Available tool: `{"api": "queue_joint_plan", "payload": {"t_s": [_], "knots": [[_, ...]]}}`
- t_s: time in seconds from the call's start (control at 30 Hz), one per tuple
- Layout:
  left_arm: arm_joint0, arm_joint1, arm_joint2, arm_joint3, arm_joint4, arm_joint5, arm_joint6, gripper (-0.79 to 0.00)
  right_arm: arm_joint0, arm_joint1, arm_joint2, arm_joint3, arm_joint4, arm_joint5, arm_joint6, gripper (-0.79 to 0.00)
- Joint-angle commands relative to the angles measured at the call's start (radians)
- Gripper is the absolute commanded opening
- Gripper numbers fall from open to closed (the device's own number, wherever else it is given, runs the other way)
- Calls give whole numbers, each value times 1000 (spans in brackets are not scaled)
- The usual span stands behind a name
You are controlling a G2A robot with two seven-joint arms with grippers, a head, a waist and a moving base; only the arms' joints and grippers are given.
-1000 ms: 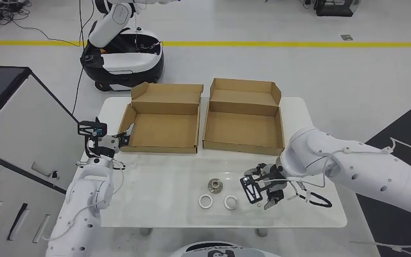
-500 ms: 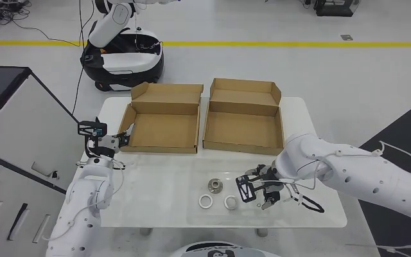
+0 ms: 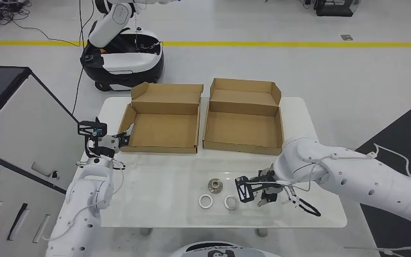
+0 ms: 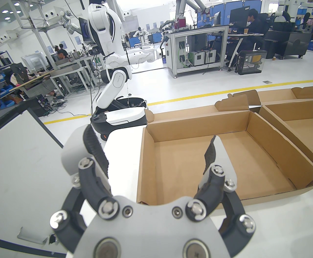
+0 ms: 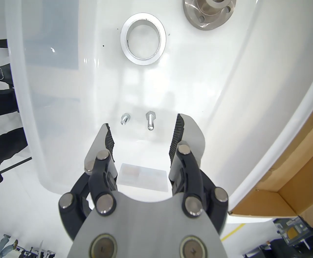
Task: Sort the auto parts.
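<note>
On the white table (image 3: 160, 186) lie a metal flange (image 3: 214, 186) (image 5: 209, 12), a silver ring (image 3: 205, 202) (image 5: 143, 42) and another small pale part (image 3: 230, 203). Two short bolts (image 5: 125, 119) (image 5: 149, 120) lie just ahead of my right gripper (image 3: 244, 189) (image 5: 143, 128), which is open, low over the table and to the right of the parts. My left gripper (image 3: 122, 138) (image 4: 151, 134) is open and holds nothing, at the left edge of the table beside the left cardboard box (image 3: 160, 128) (image 4: 220, 158).
Two open, empty cardboard boxes stand side by side at the back, the right box (image 3: 244, 128) (image 4: 293, 114) next to the left one. A corner of a box (image 5: 281, 195) lies close to my right gripper. Another robot (image 3: 125, 54) stands on the floor beyond the table.
My right gripper has come down a little toward the table. The left arm and the parts have kept still.
</note>
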Motion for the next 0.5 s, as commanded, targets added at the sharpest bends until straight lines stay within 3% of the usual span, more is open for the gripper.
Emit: {"api": "queue_joint_plan", "payload": {"t_s": [0.0,0.23,0.47], "knots": [[0,0,0,0,0,0,0,0,-2,-1,0,0,-4,9,9,-296],[0,0,0,0,0,0,0,0,-4,-1,0,-1,-5,29,29,-299],[0,0,0,0,0,0,0,0,-14,-5,0,12,-18,22,22,-379]]}}
